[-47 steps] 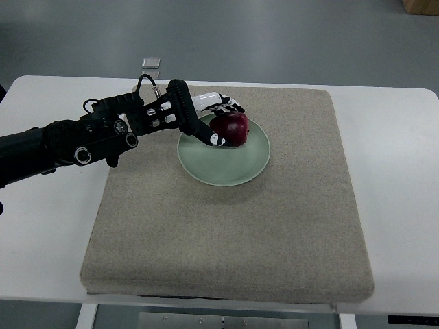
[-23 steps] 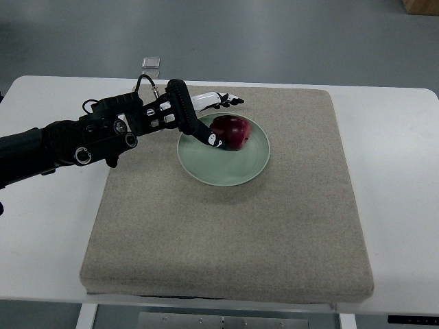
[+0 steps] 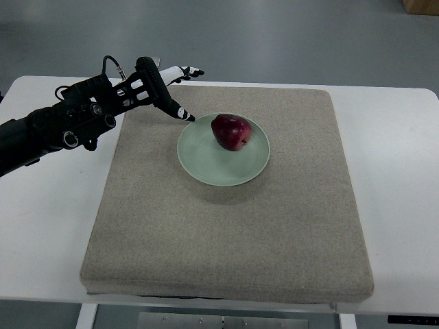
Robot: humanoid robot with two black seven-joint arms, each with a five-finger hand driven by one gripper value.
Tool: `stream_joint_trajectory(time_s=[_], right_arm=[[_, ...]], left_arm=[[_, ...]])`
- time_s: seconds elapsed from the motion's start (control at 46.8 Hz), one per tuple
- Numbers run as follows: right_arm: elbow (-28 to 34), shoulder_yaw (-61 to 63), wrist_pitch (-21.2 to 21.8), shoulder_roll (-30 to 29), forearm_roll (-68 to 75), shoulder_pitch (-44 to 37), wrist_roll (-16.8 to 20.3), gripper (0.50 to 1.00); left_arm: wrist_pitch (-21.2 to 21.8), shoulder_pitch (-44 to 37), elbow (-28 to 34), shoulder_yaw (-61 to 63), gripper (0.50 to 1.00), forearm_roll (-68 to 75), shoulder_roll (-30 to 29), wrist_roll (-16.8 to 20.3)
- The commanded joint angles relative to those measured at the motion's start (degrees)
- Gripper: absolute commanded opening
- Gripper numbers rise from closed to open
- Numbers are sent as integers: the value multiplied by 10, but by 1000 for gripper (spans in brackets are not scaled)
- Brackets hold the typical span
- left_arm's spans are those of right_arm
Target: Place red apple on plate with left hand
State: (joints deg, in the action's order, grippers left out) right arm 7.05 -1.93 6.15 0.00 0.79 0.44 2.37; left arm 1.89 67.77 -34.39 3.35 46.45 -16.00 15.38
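Observation:
The red apple (image 3: 231, 131) rests on the pale green plate (image 3: 223, 161), toward its far side, with nothing touching it. My left hand (image 3: 182, 92) hovers to the upper left of the plate, over the mat's far left part. Its fingers (image 3: 185, 70) are spread and hold nothing, and the thumb tip points toward the plate's rim. The black left arm (image 3: 55, 127) reaches in from the left edge. No right arm shows.
A beige mat (image 3: 233, 226) covers most of the white table (image 3: 398, 171) and carries the plate. A small clear object (image 3: 151, 62) lies at the table's far edge behind the hand.
My left hand let go of the apple and drew back up and left, away from the plate. The apple stayed on the plate.

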Motion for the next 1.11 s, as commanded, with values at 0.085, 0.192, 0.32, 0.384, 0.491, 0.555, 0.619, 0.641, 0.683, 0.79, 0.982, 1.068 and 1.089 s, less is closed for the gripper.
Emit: stream_joint_trajectory(time_s=[0.085,0.192,0.32,0.384,0.491,0.555,0.619,0.641,0.683,0.79,0.982,1.068,1.089], right_arm=[[0,0,0,0,0,0,0,930],[0,0,0,0,0,0,0,930],[0,0,0,0,0,0,0,932],[0,0,0,0,0,0,0,930],[0,0,0,0,0,0,0,932],[0,0,0,0,0,-1,0,930],[0,0,0,0,0,0,0,932],[0,0,0,0,0,0,0,932],[0,0,0,0,0,0,0,932],[0,0,0,0,0,0,0,930],[0,0,0,0,0,0,0,932],[0,0,0,0,0,0,0,930],[1,0,0,0,0,-1,0,932]], left_arm=[[0,0,34,-24,964,-12,0,0],[0,1,56,-37,964,-16,1,0],[0,2,84,-69,964,-68,5,0],[0,2,93,-84,964,-122,6,-1],[0,3,107,-85,964,-227,10,-3],[0,5,114,-85,964,-287,11,-7],[1,6,117,-85,964,-334,11,-10],[1,6,117,-85,962,-348,11,-11],[2,6,117,-86,962,-374,11,-13],[2,8,121,-88,958,-439,14,-16],[-10,9,148,-126,951,-569,26,-32],[-43,9,168,-135,951,-604,30,-31],[-60,9,174,-135,951,-610,31,-31]])
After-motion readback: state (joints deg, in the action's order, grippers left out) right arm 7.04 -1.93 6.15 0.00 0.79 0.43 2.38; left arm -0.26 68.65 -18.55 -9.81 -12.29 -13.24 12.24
